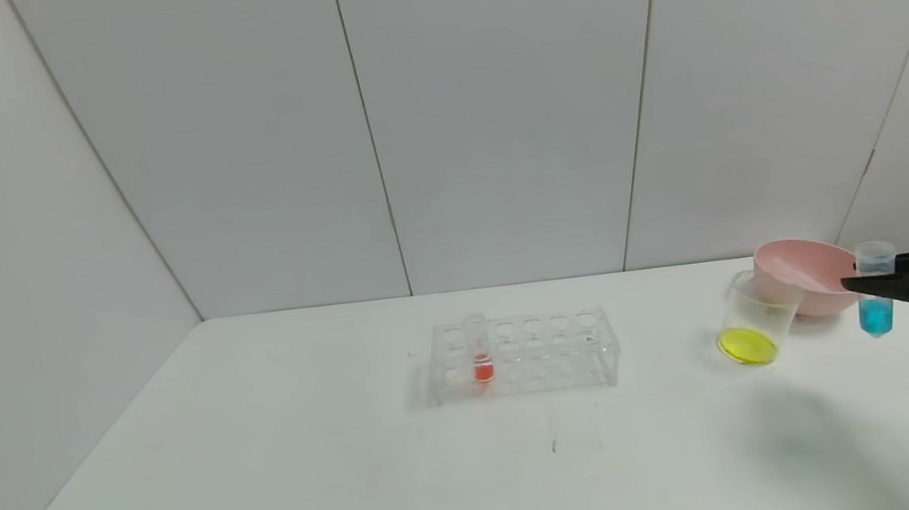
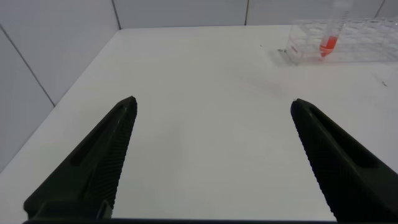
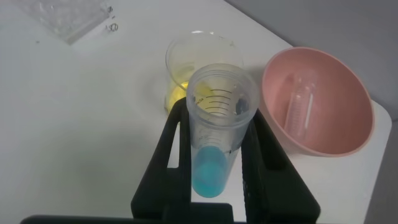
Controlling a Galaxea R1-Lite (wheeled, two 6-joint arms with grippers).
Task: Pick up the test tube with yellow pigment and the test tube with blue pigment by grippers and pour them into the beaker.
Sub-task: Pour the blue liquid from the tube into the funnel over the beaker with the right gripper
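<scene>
My right gripper (image 1: 856,285) is shut on the test tube with blue pigment (image 1: 876,300) and holds it upright above the table, just right of the pink bowl (image 1: 803,279). In the right wrist view the blue tube (image 3: 217,124) sits between the right gripper's (image 3: 217,111) fingers. The beaker (image 1: 752,316) stands left of the bowl with yellow liquid in its bottom, and shows in the right wrist view (image 3: 199,62) too. No tube with yellow liquid shows. My left gripper (image 2: 214,104) is open and empty over bare table.
A clear rack (image 1: 524,353) mid-table holds a tube with red liquid (image 1: 479,349); both show in the left wrist view, rack (image 2: 360,38) and red tube (image 2: 331,34). An empty clear tube (image 3: 301,102) lies in the pink bowl (image 3: 339,143). The table's right edge is near the right arm.
</scene>
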